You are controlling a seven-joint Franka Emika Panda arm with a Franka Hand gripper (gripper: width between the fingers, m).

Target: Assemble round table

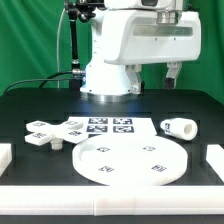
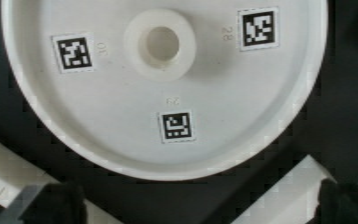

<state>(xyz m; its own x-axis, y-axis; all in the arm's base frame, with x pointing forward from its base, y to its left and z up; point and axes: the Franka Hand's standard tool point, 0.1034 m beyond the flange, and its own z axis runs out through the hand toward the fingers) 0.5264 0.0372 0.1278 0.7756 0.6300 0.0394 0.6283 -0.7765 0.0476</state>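
The large round rimmed disc (image 1: 130,160) lies flat on the black table at the front centre, tags facing up. In the wrist view the disc (image 2: 149,100) fills most of the frame, with its centre hole and three tags showing. The cross-shaped piece (image 1: 55,132) lies to the exterior view's left of the disc. The short thick cylinder (image 1: 180,126) lies on its side to the exterior view's right. My gripper (image 1: 175,72) hangs high above the table at the back right, open and empty. In the wrist view the gripper (image 2: 194,205) shows its dark fingertips (image 2: 25,207) spread wide apart.
The marker board (image 1: 110,126) lies flat behind the disc. The robot base (image 1: 110,70) stands at the back centre. White blocks (image 1: 214,156) sit at the table's left and right edges, and a white bar (image 1: 110,205) runs along the front.
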